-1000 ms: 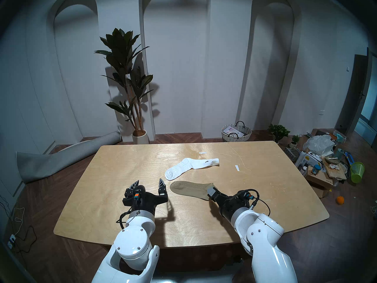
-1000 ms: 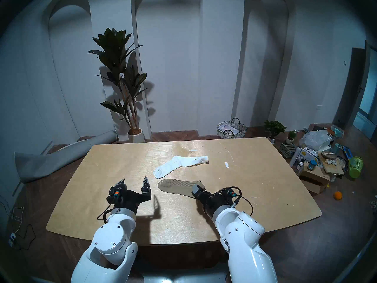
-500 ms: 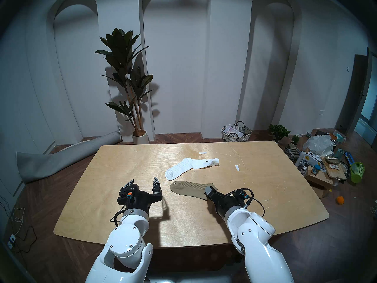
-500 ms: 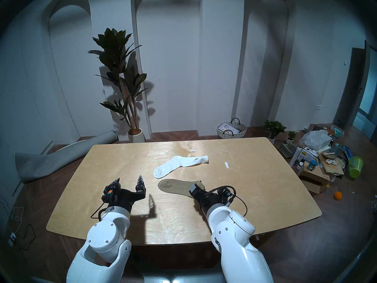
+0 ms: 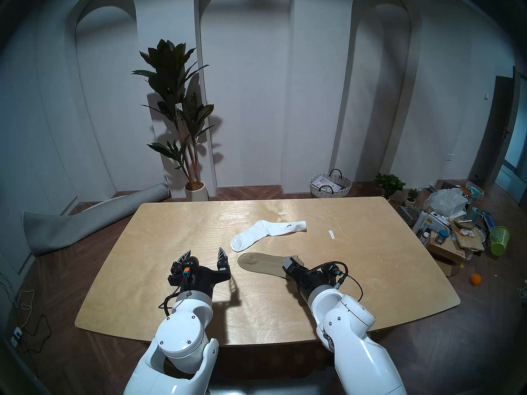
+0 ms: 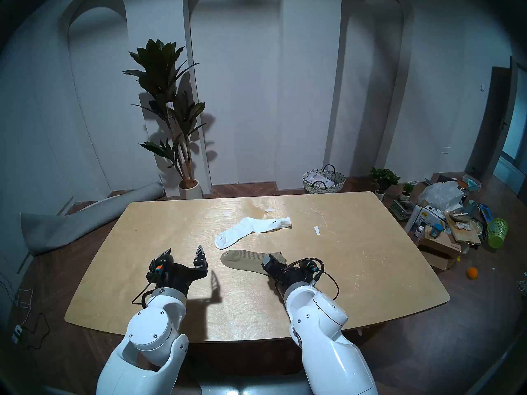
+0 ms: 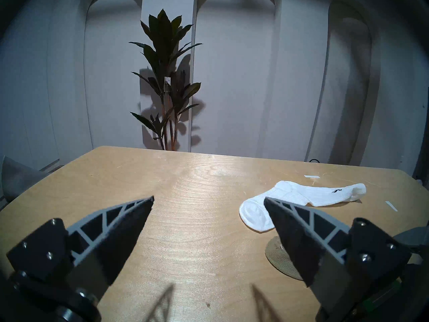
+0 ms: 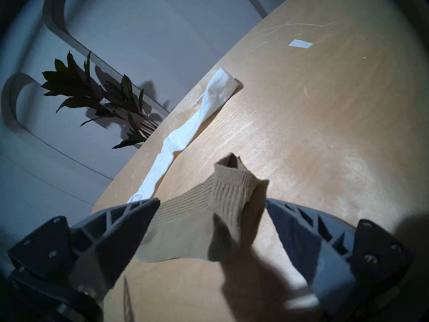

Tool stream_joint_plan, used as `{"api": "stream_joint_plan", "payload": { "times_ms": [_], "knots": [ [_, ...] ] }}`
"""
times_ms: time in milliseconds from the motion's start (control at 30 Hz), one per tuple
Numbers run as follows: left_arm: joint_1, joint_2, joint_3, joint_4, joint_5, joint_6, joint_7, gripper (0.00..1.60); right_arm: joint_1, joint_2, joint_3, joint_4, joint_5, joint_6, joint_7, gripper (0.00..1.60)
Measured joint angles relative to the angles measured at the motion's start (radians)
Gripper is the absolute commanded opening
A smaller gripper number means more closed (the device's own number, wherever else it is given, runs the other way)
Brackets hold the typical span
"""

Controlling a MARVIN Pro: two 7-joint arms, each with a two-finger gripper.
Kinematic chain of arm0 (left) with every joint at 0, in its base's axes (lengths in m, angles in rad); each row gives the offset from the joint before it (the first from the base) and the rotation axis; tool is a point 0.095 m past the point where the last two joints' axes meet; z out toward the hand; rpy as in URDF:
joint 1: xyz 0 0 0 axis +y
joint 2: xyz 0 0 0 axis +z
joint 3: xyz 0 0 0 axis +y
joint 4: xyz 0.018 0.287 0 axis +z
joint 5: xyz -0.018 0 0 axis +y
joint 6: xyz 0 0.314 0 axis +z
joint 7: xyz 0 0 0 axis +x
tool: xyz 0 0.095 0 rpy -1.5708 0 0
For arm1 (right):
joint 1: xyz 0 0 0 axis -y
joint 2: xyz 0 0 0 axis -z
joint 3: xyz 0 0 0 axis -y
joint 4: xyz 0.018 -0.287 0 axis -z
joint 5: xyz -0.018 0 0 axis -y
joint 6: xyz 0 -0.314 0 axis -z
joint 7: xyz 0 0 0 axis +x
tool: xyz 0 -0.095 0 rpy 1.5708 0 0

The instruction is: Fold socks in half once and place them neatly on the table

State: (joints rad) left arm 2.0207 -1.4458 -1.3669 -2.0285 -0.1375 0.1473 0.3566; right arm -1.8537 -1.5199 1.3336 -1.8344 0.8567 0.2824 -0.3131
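A white crew sock (image 5: 265, 232) lies flat, bent at the heel, in the middle of the plywood table (image 5: 171, 243). Just nearer to me lies an olive-khaki ankle sock (image 5: 261, 262), with its toe to the left. My right gripper (image 5: 289, 264) is low over its cuff end. In the right wrist view, the right gripper (image 8: 212, 200) is open and the rumpled khaki cuff (image 8: 229, 189) lies between the fingers, not pinched. My left gripper (image 5: 204, 252) hovers open and empty left of the khaki toe (image 7: 276, 256). In the left wrist view, the white sock (image 7: 301, 196) is ahead to the right.
Two small white paper strips (image 5: 283, 213) (image 5: 330, 234) lie on the table behind and to the right of the socks. Off the table are a potted plant (image 5: 182, 115), a woven basket (image 5: 330, 185), a rolled grey mat (image 5: 85, 223) and floor clutter (image 5: 450, 229) on the right.
My right gripper has slid left over the khaki sock's cuff. My left gripper drifted left, then part of the way back. Both socks lie as before.
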Motion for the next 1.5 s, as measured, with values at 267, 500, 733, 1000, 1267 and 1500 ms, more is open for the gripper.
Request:
{"api": "stream_joint_plan", "payload": {
  "times_ms": [267,500,733,1000,1267,1500],
  "knots": [
    [-0.011,-0.004,0.005,0.007,0.002,0.006,0.013,1.6,0.033,0.001,-0.019,0.036,-0.006,-0.025,0.003,1.6],
    [-0.018,-0.004,0.008,0.011,0.002,0.013,0.014,1.6,0.056,0.003,-0.033,0.062,-0.002,-0.047,0.004,1.15],
    [-0.023,-0.003,0.01,0.013,0.002,0.019,0.011,1.6,0.069,0.006,-0.048,0.102,0.0,-0.054,-0.026,0.9],
    [-0.026,-0.002,0.011,0.015,0.002,0.025,0.005,1.6,0.071,0.008,-0.051,0.093,0.01,-0.041,-0.057,0.65],
    [-0.029,-0.001,0.012,0.019,0.002,0.024,-0.002,1.6,0.055,0.023,-0.058,0.076,-0.005,-0.047,-0.069,0.0],
    [-0.031,-0.003,0.013,0.022,0.001,0.023,-0.005,1.6,0.031,0.052,-0.084,0.054,-0.09,-0.126,-0.05,0.0]
  ]
}}
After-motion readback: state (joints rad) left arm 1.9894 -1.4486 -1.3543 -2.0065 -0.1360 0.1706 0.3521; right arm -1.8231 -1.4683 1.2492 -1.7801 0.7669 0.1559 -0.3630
